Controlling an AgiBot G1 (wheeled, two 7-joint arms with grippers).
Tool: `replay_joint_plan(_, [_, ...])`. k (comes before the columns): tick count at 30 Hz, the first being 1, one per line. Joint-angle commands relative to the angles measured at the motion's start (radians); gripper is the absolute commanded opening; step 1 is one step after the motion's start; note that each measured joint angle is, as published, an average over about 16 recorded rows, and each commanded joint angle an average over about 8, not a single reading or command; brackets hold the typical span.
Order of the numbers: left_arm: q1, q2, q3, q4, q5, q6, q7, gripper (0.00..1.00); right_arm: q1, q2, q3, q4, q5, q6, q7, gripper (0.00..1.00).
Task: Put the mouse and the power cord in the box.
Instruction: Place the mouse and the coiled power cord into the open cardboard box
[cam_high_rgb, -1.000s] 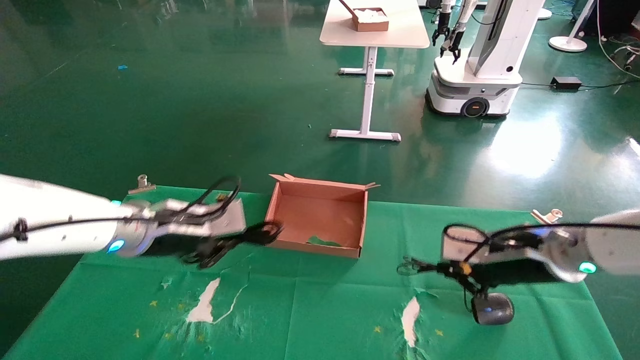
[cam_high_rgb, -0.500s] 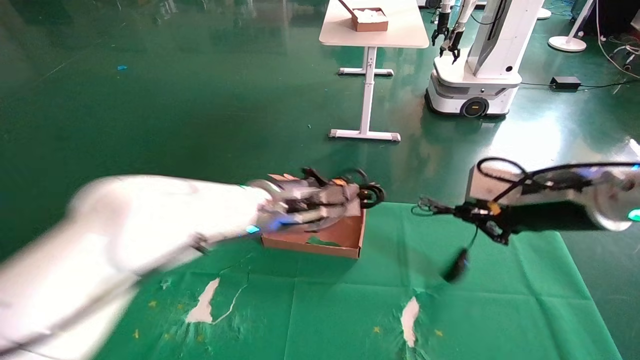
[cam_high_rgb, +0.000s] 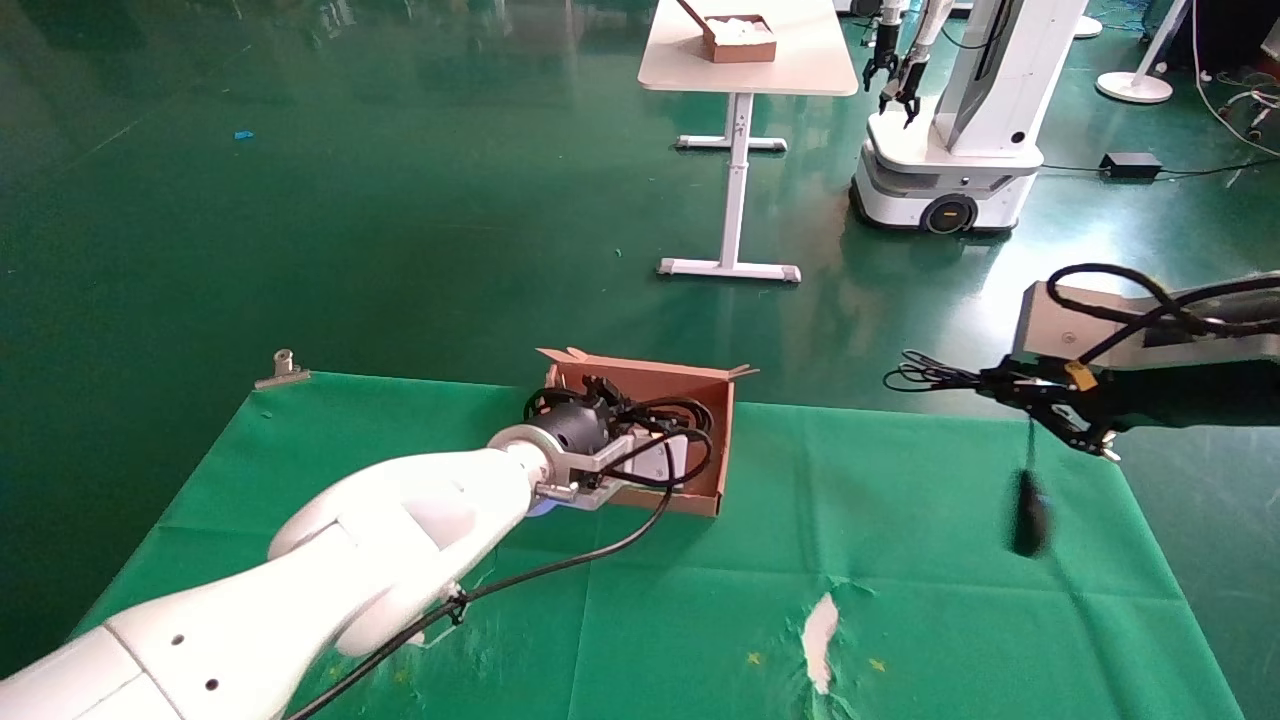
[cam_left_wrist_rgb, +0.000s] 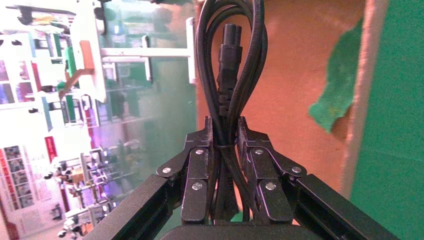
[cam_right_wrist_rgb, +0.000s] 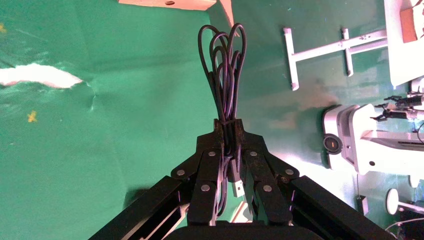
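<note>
The brown cardboard box (cam_high_rgb: 726, 440) stands at the far middle of the green table. My left gripper (cam_high_rgb: 603, 392) reaches into it, shut on the power cord (cam_high_rgb: 684, 412), a bundle of thick black loops. In the left wrist view the left gripper (cam_left_wrist_rgb: 226, 125) pinches the power cord (cam_left_wrist_rgb: 230, 65) over the box floor (cam_left_wrist_rgb: 300, 75). My right gripper (cam_high_rgb: 995, 385) hovers above the table's far right, shut on the thin bundled mouse cable (cam_high_rgb: 920, 377). The mouse (cam_high_rgb: 1028, 515) dangles below it, clear of the cloth. The right wrist view shows the right gripper (cam_right_wrist_rgb: 228, 125) clamping the cable loops (cam_right_wrist_rgb: 225, 65) and the USB plug (cam_right_wrist_rgb: 238, 187).
The green cloth has torn white patches (cam_high_rgb: 820, 630) near the front. A metal clip (cam_high_rgb: 283, 367) sits at the far left corner. Beyond the table stand a white table (cam_high_rgb: 800, 70) with a small brown box (cam_high_rgb: 740, 38), and another robot (cam_high_rgb: 950, 130).
My left arm swung from left of the box into it, carrying the power cord. My right gripper rose and moved right, lifting the mouse off the cloth by its cable.
</note>
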Motion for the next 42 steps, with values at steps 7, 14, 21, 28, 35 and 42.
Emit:
replay_joint_plan(7, [-0.034, 0.000, 0.120, 0.005, 0.034, -0.015, -0.141, 1.00, 0.002, 0.005, 0.005, 0.004, 0.001, 0.005, 0.002, 0.00])
replay_joint_plan(14, [-0.052, -0.001, 0.185, -0.002, 0.057, -0.016, -0.228, 1.00, 0.005, 0.008, 0.005, 0.008, 0.001, -0.001, 0.006, 0.00])
replay_joint_plan(21, [-0.068, -0.002, 0.226, 0.001, 0.070, -0.015, -0.300, 1.00, 0.006, 0.006, 0.006, 0.021, 0.008, -0.008, 0.013, 0.00])
replay_joint_plan(28, [-0.110, -0.014, 0.209, 0.127, 0.070, -0.002, -0.415, 1.00, 0.013, -0.020, 0.004, 0.024, 0.013, 0.005, -0.005, 0.00])
replay_joint_plan(35, [-0.152, -0.061, 0.191, 0.268, 0.061, 0.007, -0.467, 1.00, 0.028, -0.134, -0.012, -0.059, -0.005, 0.091, -0.074, 0.00])
replay_joint_plan(42, [-0.179, -0.105, 0.167, 0.284, -0.025, 0.084, -0.458, 1.00, 0.053, -0.327, -0.035, -0.240, -0.010, 0.232, -0.221, 0.00])
